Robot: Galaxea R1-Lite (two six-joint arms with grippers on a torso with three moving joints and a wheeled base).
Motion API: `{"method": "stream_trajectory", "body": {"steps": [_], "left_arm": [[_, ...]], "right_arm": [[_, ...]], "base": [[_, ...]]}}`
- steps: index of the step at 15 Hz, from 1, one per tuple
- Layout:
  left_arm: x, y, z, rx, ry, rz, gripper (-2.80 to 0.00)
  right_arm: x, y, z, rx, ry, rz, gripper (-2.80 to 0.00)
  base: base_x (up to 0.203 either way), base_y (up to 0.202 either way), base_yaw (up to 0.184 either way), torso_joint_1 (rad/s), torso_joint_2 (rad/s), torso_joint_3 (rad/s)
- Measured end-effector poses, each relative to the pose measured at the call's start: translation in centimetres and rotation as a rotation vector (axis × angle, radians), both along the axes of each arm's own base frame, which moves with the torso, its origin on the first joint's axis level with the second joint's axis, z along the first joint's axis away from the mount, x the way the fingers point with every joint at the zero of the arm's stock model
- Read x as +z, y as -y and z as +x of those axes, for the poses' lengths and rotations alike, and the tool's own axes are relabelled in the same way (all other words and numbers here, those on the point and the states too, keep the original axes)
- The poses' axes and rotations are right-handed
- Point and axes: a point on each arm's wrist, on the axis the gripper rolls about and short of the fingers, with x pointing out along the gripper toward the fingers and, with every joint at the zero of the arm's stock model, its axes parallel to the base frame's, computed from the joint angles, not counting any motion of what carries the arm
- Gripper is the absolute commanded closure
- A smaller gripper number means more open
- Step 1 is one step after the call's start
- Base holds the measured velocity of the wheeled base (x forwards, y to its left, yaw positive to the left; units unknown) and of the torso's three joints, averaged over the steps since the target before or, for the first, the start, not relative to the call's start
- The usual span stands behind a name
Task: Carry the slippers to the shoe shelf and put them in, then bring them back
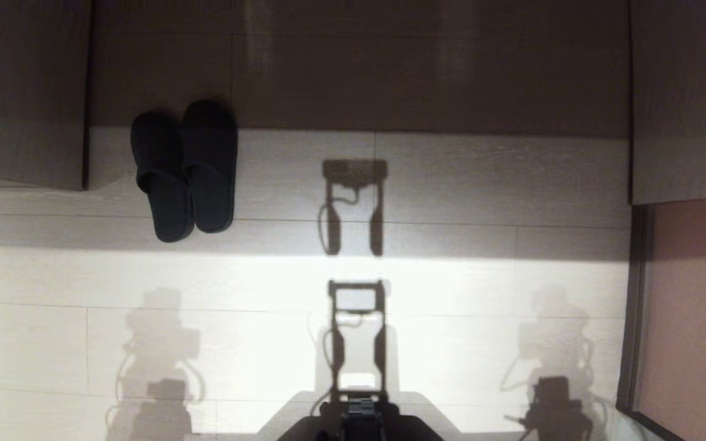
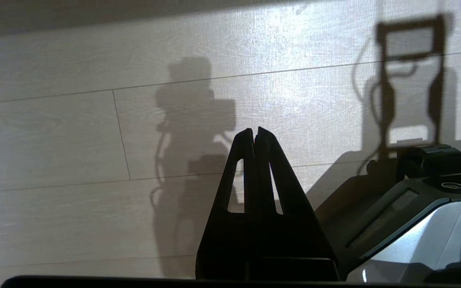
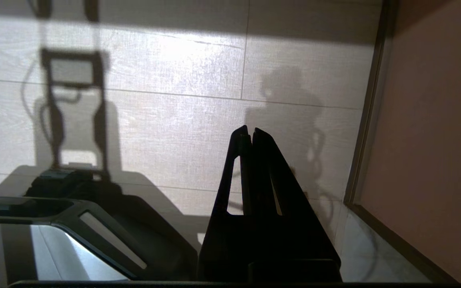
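The slippers (image 1: 184, 168) lie side by side and touching on the pale floor (image 1: 451, 288), long axes running away from the robot, rounded toes pointing away toward the dark recess, open heels nearest the robot. They sit well ahead of the left gripper (image 2: 254, 134), far beyond its fingers, out of both wrist views. Both sets of fingers are clenched together on nothing: the left ones hang above bare floorboards, and the right gripper (image 3: 250, 132) hangs above the floor beside a reddish panel (image 3: 434, 140).
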Motion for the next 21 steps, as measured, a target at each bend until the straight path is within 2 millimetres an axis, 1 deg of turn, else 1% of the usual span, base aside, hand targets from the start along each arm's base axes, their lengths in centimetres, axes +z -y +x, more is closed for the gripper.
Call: {"method": "stream_trajectory", "body": {"steps": [21], "left_arm": [[0.00,0.00,0.01,0.000,-0.002,0.000,0.00]], "right_arm": [[0.00,0.00,0.00,0.000,0.000,0.000,0.00]], "base": [[0.000,0.000,0.000,0.003,0.00,0.202]]}}
